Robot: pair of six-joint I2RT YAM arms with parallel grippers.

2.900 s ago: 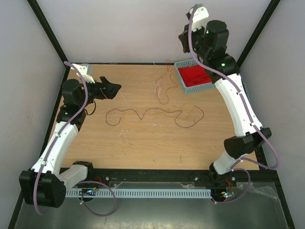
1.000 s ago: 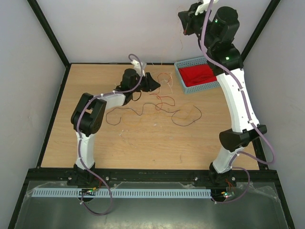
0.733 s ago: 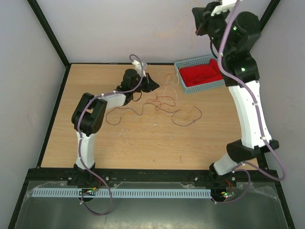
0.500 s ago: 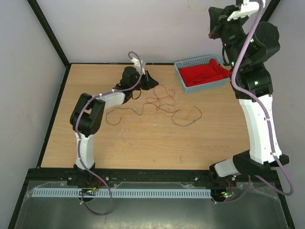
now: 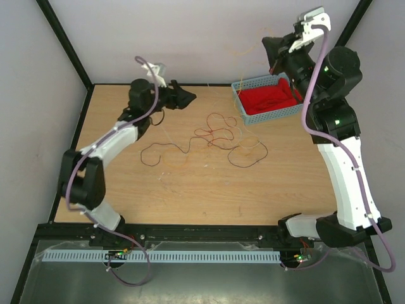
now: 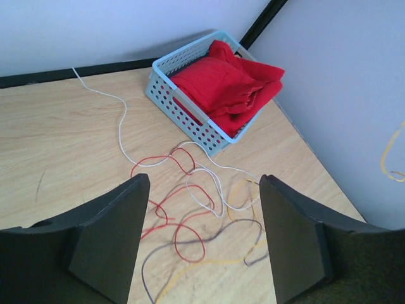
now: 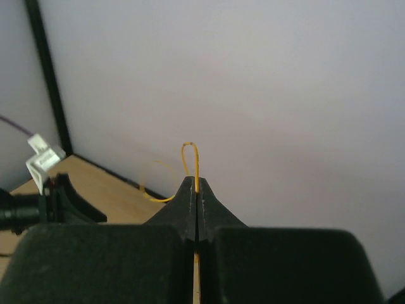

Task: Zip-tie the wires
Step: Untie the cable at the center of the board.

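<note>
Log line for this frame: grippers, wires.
left gripper: open, facing wires | right gripper: shut on yellow wire, high up | basket: red cloth

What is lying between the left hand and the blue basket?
The wires, red, white, yellow and dark strands curled on the wood, lie between the left hand and the basket. The left wrist view shows it.

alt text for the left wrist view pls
The open left gripper frames a loose tangle of thin red, yellow, white and dark wires on a wooden table. Behind them, a blue basket holds red cloth near the corner.
</note>
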